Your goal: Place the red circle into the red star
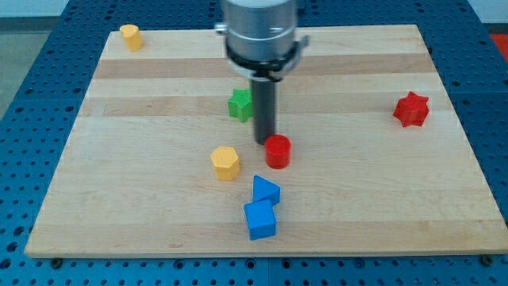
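The red circle (278, 151) is a short red cylinder near the board's middle. The red star (411, 110) sits far off at the view's right, a little higher in the view. My tip (265, 141) comes down from the arm at the view's top and stands right against the red circle's upper left edge, touching or nearly touching it. The rod partly hides a green star (239, 104) behind it.
A yellow hexagon block (225, 163) lies left of the red circle. Two blue blocks lie below it, a triangular blue block (265, 191) and a blue cube (260, 219). Another yellow block (131, 36) sits at the top left corner. The wooden board (373, 199) rests on a blue pegboard.
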Action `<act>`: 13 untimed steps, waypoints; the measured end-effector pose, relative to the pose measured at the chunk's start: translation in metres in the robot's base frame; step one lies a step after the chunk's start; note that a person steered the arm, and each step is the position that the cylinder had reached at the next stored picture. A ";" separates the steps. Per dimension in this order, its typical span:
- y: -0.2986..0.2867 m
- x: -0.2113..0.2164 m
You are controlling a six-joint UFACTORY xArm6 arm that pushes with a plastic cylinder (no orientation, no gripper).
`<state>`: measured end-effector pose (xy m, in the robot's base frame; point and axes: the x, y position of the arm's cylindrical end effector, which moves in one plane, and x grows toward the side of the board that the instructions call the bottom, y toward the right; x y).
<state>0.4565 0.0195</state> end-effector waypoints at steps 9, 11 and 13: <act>0.147 0.044; 0.157 0.013; 0.168 0.011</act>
<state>0.4673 0.1876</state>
